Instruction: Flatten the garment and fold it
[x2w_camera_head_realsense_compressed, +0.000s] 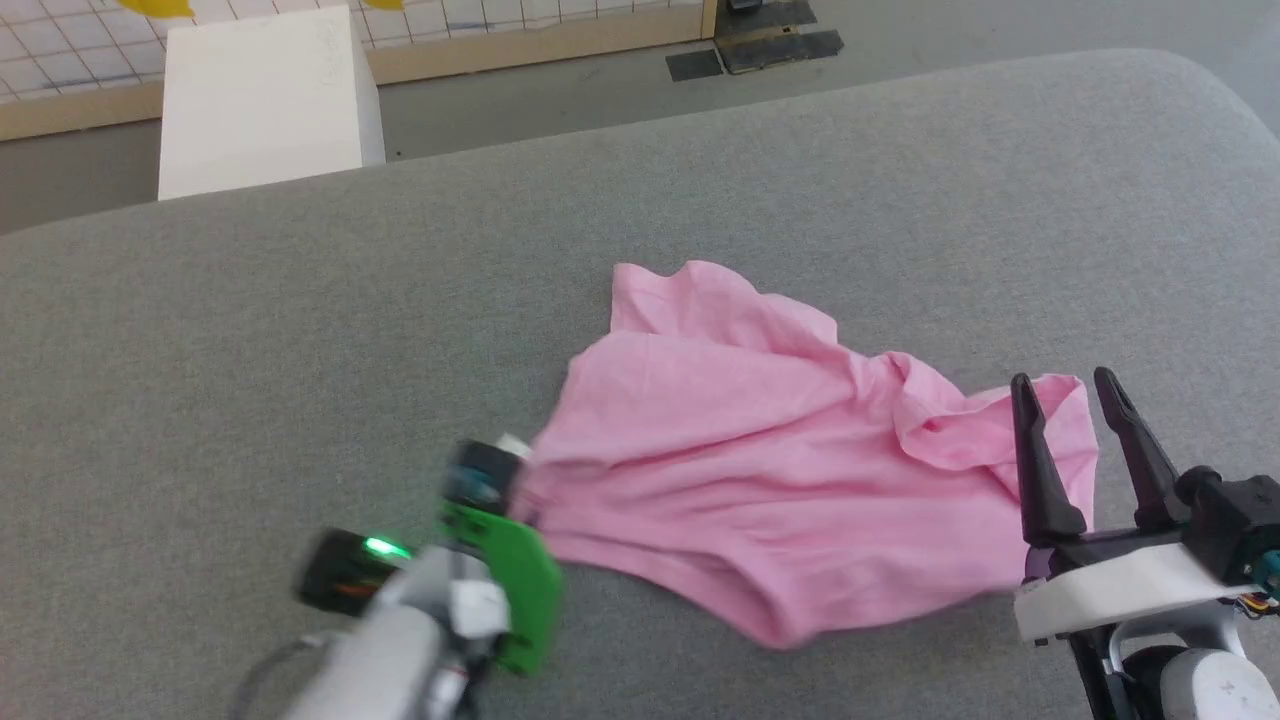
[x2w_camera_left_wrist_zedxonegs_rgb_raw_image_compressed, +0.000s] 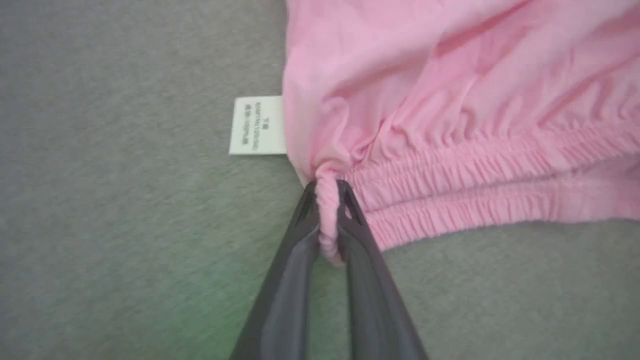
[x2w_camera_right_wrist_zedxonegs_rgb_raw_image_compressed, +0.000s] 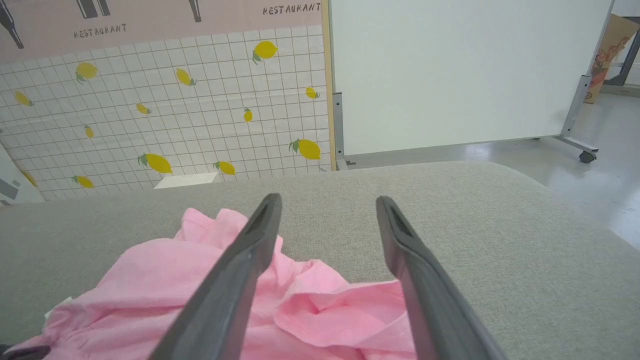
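Note:
The pink garment (x2w_camera_head_realsense_compressed: 760, 470) lies rumpled on the grey cushioned surface (x2w_camera_head_realsense_compressed: 300, 350), its gathered waistband (x2w_camera_left_wrist_zedxonegs_rgb_raw_image_compressed: 475, 195) facing me. My left gripper (x2w_camera_left_wrist_zedxonegs_rgb_raw_image_compressed: 327, 192) is shut on the waistband's left corner, fabric bunched between the two dark fingers; a white tag (x2w_camera_left_wrist_zedxonegs_rgb_raw_image_compressed: 258, 125) lies just beyond that corner. In the head view the left gripper (x2w_camera_head_realsense_compressed: 525, 500) sits at the garment's near left edge. My right gripper (x2w_camera_head_realsense_compressed: 1065, 380) stands open over the garment's right end, holding nothing; its fingers (x2w_camera_right_wrist_zedxonegs_rgb_raw_image_compressed: 260, 235) hover above the crumpled pink folds (x2w_camera_right_wrist_zedxonegs_rgb_raw_image_compressed: 300, 300).
A white box (x2w_camera_head_realsense_compressed: 265, 100) stands beyond the surface's far left edge. Behind it is a lemon-patterned tiled wall (x2w_camera_right_wrist_zedxonegs_rgb_raw_image_compressed: 175, 110) and a white panel on wheels (x2w_camera_right_wrist_zedxonegs_rgb_raw_image_compressed: 450, 75). Bare grey surface spreads left of and behind the garment.

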